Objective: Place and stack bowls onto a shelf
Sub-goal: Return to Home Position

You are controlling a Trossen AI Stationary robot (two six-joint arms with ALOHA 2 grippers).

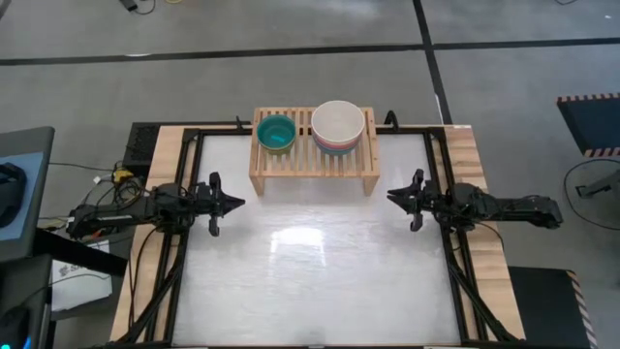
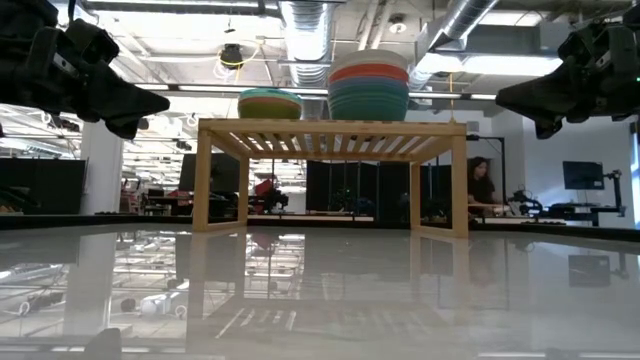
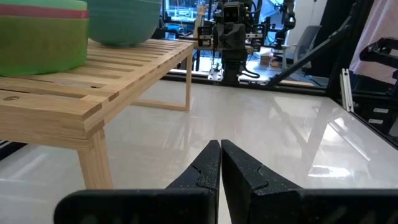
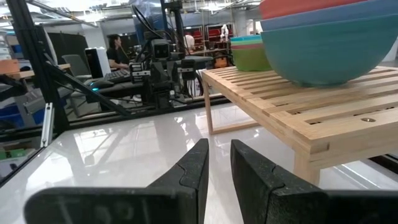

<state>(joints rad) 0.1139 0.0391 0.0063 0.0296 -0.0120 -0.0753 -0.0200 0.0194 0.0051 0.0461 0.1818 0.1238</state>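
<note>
The light-wood shelf (image 1: 313, 155) stands at the table's far middle on its side legs. Two bowl stacks rest on its slatted top. The left stack (image 1: 276, 133) shows a teal bowl inside a lime green one. The right, taller stack (image 1: 338, 126) has a cream bowl on top, and the low view (image 2: 368, 85) shows red, blue and teal beneath. My left gripper (image 1: 237, 203) hovers shut near the shelf's left leg, pointing right. My right gripper (image 1: 392, 197) hovers near the right leg, pointing left, shut but for a narrow gap (image 4: 219, 144). Both are empty.
The white tabletop (image 1: 310, 271) lies bare in front of the shelf between the arms. Black frame rails (image 1: 455, 281) run along the table's sides. A person (image 2: 482, 185) sits in the room beyond the far edge.
</note>
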